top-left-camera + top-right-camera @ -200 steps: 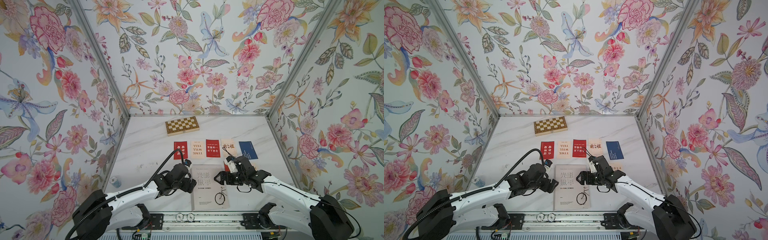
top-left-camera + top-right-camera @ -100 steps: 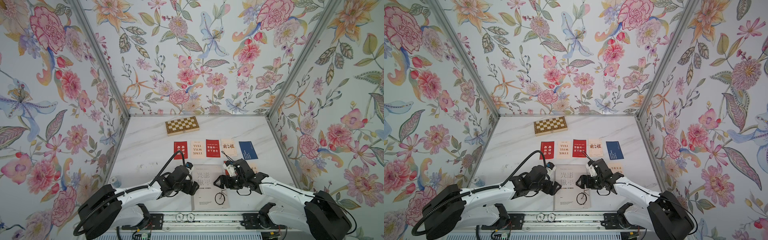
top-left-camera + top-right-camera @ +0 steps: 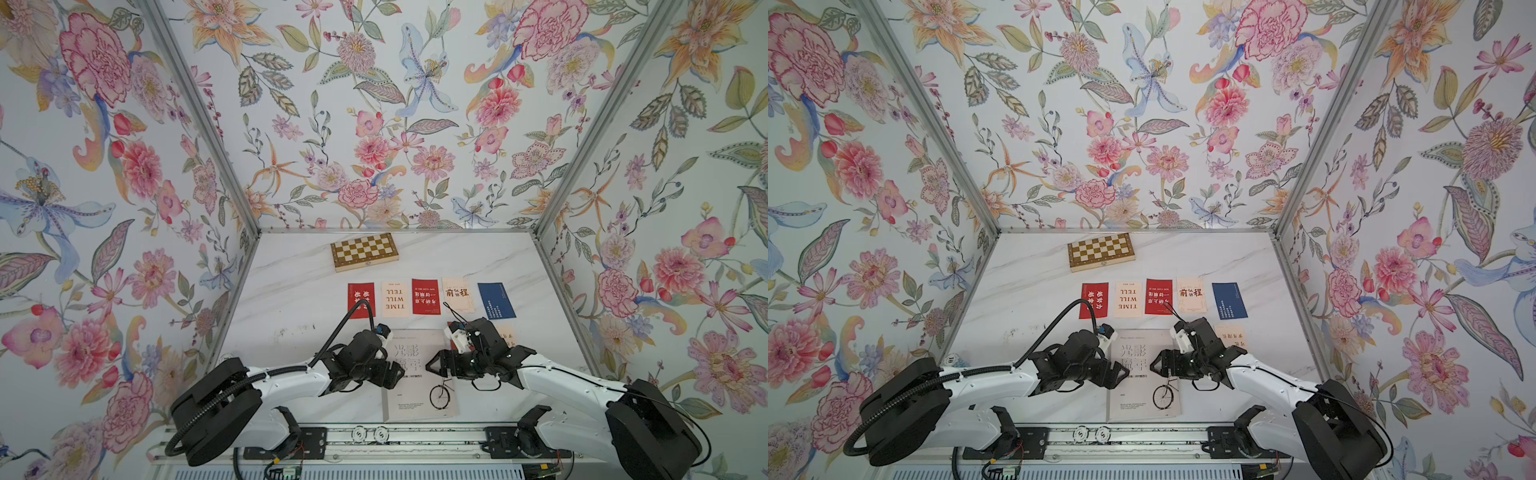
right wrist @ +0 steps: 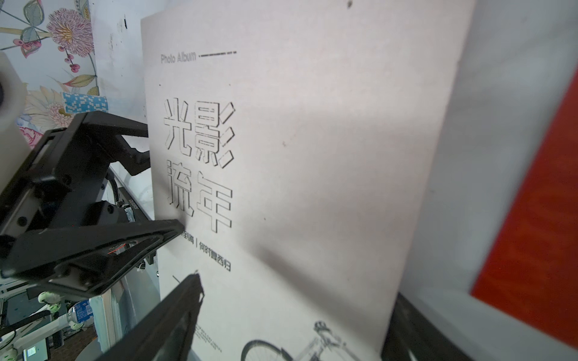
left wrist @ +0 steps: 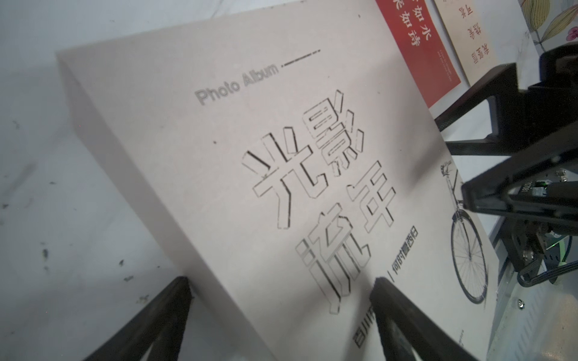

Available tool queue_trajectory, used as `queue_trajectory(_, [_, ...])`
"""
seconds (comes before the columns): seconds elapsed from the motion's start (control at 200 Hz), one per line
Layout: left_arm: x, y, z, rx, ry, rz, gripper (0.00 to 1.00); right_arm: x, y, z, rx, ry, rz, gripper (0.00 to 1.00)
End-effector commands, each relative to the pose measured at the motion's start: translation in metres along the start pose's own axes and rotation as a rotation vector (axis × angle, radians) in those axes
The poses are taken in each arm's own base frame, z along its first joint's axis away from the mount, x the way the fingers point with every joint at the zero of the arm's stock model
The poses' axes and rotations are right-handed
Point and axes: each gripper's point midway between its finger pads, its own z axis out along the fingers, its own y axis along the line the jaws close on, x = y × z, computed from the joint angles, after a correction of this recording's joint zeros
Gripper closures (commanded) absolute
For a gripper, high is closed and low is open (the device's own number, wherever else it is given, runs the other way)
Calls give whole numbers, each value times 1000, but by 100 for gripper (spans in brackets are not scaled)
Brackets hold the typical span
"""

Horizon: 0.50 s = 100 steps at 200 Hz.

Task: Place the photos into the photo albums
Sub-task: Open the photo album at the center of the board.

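Observation:
The white photo album (image 3: 419, 399) lies closed near the table's front, cover up, with grey characters and a bicycle drawing. My left gripper (image 3: 397, 373) is open and low at the album's left edge; in the left wrist view one of its fingers (image 5: 397, 315) is over the cover and the other beside the edge. My right gripper (image 3: 430, 366) is open and straddles the right edge (image 4: 406, 218). Five photos lie in a row behind: red (image 3: 360, 300), cream (image 3: 395, 299), red (image 3: 425, 296), cream (image 3: 458, 294), navy (image 3: 496, 300). A further cream card (image 3: 1231, 336) lies by the right arm.
A checkered wooden chessboard box (image 3: 364, 252) sits at the back of the marble table (image 3: 291, 299). Floral walls close in the left, right and back sides. A rail with the arm bases (image 3: 374, 434) runs along the front edge.
Both grippers have come down and inward onto the album's side edges. The right jaws have narrowed slightly. The album and the photos have not moved.

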Motion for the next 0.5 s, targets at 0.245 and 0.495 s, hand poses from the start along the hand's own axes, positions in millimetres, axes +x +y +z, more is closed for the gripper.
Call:
queue_trajectory(0.245, [6, 5, -2, -15, 18, -9, 11, -22, 28, -28, 39, -46, -102, 17])
queue_trajectory(0.495, [2, 14, -11, -21, -11, -35, 12, -20, 63, -32, -25, -37, -169, 18])
